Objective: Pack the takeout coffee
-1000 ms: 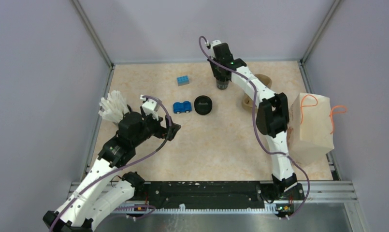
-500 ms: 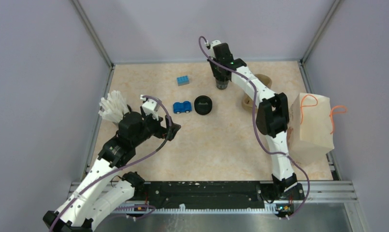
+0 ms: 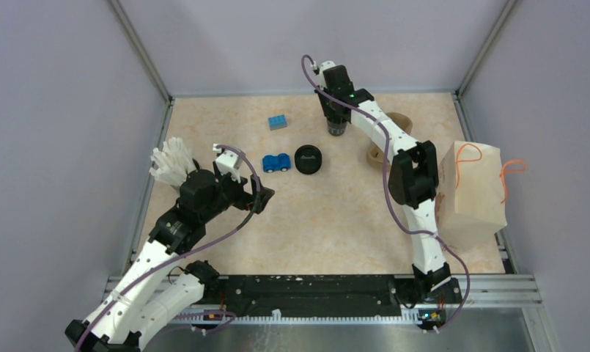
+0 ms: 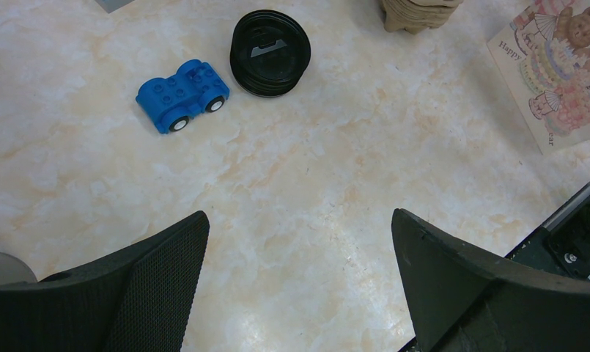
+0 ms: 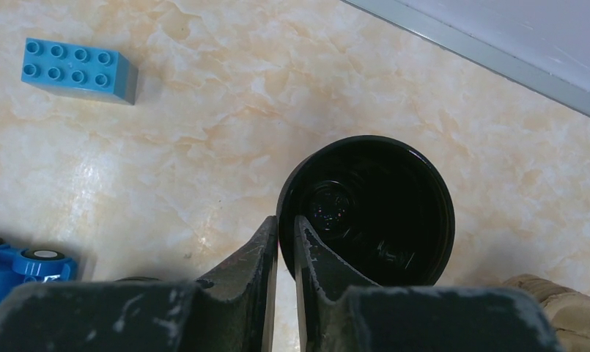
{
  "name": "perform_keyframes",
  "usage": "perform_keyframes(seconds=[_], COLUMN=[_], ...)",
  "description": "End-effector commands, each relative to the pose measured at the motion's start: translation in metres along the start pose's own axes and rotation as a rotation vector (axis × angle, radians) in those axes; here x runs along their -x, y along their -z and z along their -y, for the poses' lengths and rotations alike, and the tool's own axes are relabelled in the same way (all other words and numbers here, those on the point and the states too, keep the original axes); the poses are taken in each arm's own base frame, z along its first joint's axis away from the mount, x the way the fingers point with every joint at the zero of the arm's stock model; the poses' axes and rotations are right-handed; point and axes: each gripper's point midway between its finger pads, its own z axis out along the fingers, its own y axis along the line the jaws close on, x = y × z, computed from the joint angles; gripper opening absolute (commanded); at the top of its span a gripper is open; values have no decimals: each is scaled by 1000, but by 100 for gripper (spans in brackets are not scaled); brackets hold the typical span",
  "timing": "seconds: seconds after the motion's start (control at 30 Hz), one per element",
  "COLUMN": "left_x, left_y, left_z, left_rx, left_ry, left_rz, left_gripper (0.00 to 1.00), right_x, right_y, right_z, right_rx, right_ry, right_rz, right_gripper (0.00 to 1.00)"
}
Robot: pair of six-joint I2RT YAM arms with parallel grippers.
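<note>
Your right wrist view alone shows right gripper [image 5: 286, 224] fingers [image 5: 256, 253] astride the cup [image 5: 372, 205] wall, pinching or loose you cannot tell, overhead hides this, left gripper [image 4: 299, 216] spread wide, lid [image 4: 271, 51] near the cup.

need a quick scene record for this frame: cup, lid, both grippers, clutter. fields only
cup: upright on table, far centre, no lid on
lid: flat on table, apart from cup, next to car
right gripper: at cup rim, one finger inside, one outside, jaws narrow; grip unclear
left gripper: open, empty, over table
carrier: right of cup, partly hidden by right arm
bag: right edge
other: brick, utensils at left
</note>
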Motion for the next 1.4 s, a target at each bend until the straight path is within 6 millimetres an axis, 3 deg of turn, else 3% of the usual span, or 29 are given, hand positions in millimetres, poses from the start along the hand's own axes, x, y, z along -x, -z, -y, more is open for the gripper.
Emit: perform_keyframes(seconds=[0.0, 0.27, 0.43, 0.67, 0.87, 1.13, 1.37], left_x=[11, 11, 11, 11, 11, 11, 11], left_y=[-1, -1, -1, -1, -1, -1, -1], left_z=[4, 3, 3, 3, 3, 2, 2], left_rx=[-18, -16, -14, -14, -12, -11, -10], left_ry=[-17, -17, -17, -17, -18, -18, -18], left_rz=[43, 42, 43, 44, 43, 43, 45], left_gripper=[99, 99, 99, 99, 99, 99, 99], right_x=[33, 34, 28, 29, 43, 66, 56], right_y=[19, 19, 14, 14, 27, 64, 76], right_z=[11, 10, 10, 9, 10, 18, 23], right_rx=[-20, -14, -17, -13, -4, -18, -36], right_ry=[-16, -9, -7, -7, -9, -21, -9], right_rz=[80, 84, 70, 73, 112, 189, 171], right_gripper=[11, 4, 13, 0, 0, 0, 0])
